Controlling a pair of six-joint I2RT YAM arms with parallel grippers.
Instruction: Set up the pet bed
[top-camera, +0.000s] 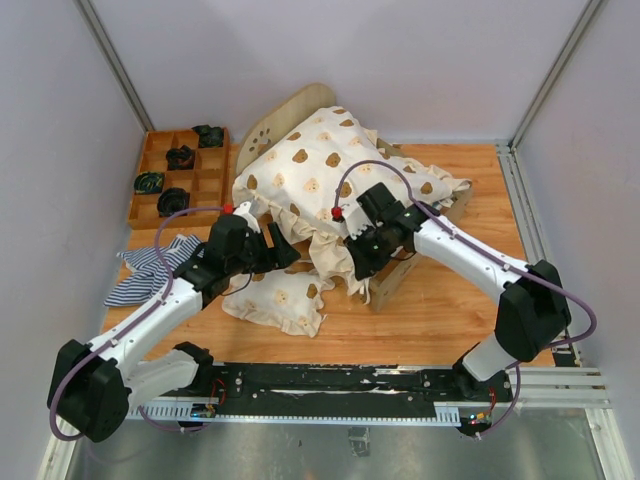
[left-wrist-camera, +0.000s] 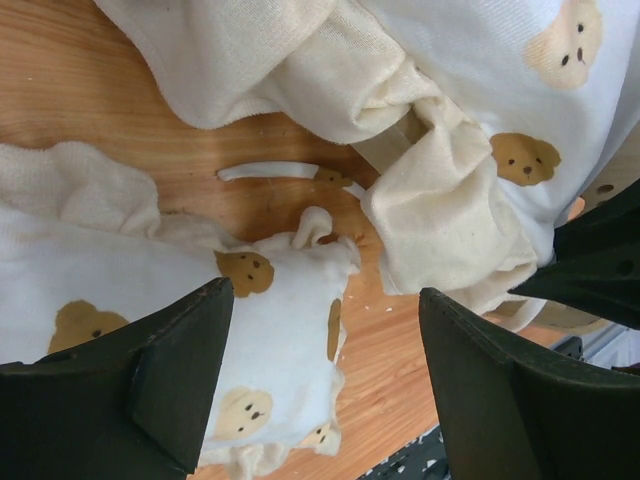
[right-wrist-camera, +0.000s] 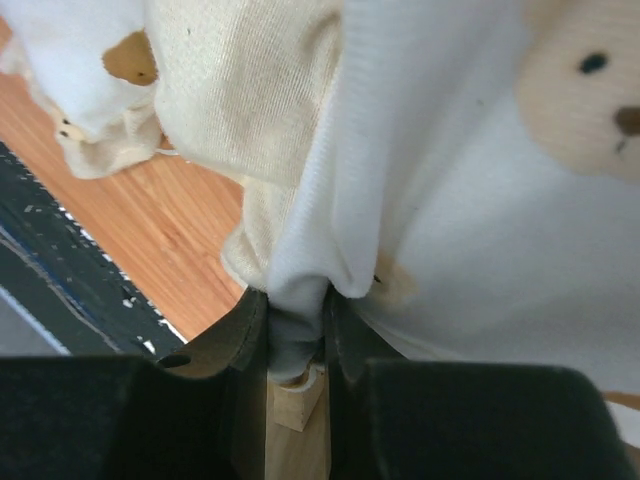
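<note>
at plywood bed (top-camera: 285, 118) edge | right gripper (right-wrist-camera: 297, 330) pinching soft quilt (right-wrist-camera: 450, 200) fold | left gripper (left-wrist-camera: 325, 380) spread above pillow (left-wrist-camera: 270, 340)

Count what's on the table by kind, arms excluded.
bear-print bedding: 2 (quilt, pillow)
striped cloth: 1
bed frame: 1
tray: 1
dark items in that tray: 4
Total: 9

We see a robot lab cell: plain white panel walls (top-camera: 420, 60), aluminium framing (top-camera: 558, 70), and a wooden table (top-camera: 450, 310) with a black mounting rail (top-camera: 340, 385).
</note>
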